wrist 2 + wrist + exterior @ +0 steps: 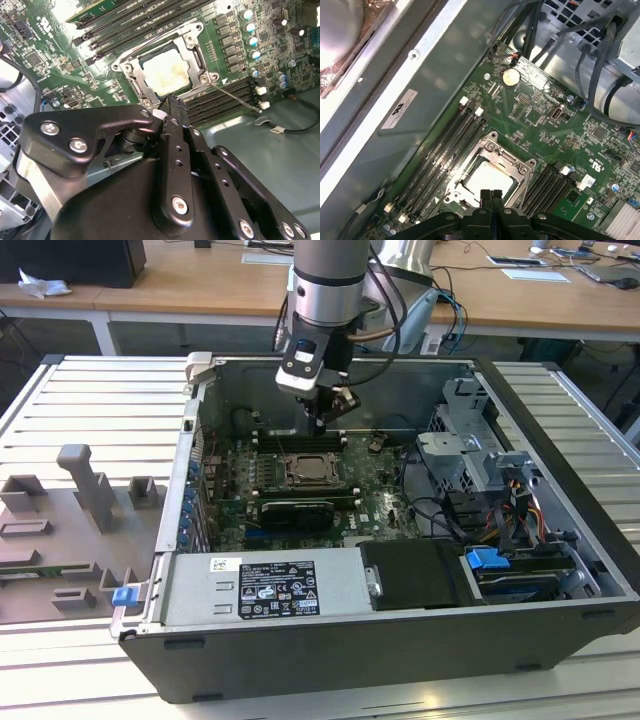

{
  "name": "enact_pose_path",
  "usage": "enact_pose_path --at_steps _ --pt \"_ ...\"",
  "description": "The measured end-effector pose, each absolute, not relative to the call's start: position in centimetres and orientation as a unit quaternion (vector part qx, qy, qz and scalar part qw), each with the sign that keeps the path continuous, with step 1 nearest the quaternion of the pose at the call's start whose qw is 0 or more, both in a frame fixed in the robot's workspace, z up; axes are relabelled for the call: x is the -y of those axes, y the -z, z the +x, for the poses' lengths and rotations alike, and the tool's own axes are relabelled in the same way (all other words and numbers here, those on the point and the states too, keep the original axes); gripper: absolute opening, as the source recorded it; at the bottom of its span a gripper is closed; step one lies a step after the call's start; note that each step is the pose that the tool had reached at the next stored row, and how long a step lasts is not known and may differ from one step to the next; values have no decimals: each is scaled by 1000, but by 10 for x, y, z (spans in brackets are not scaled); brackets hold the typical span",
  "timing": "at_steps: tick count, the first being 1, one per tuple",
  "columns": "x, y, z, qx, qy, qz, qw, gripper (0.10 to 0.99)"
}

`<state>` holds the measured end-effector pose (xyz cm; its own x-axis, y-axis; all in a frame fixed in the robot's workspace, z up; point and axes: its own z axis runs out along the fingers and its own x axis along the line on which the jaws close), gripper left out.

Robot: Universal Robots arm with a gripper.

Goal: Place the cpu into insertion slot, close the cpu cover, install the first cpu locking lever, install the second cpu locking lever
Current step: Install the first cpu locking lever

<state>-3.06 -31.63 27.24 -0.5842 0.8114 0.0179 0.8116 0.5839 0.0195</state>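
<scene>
The cpu [167, 72] shows its pale metal top, lying flat in the insertion slot [312, 472] on the green board. The cpu cover [131, 77], a silver frame, lies down around the chip, and its cut-out leaves the top bare; in the first wrist view the cpu [487, 180] sits inside the cpu cover [470, 157]. A thin silver lever [235, 96] runs from the socket's corner across the memory slots. My gripper [322, 422] hangs just above the socket's far edge, shut with nothing in it. In both wrist views the gripper [172, 102] [490, 194] has its black fingers pressed together.
Memory slots [447, 145] flank the socket. A long black card [292, 510] lies in front of it, then the power supply [265, 585]. Drive cage [470, 440] and cables fill the exterior view's right. A grey fixture tray [70, 530] lies outside the case.
</scene>
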Motion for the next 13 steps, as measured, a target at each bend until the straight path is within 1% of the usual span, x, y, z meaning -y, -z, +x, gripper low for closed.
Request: enact_pose_path --at_steps 13 --pt "316 -272 -31 909 13 -416 4 106"
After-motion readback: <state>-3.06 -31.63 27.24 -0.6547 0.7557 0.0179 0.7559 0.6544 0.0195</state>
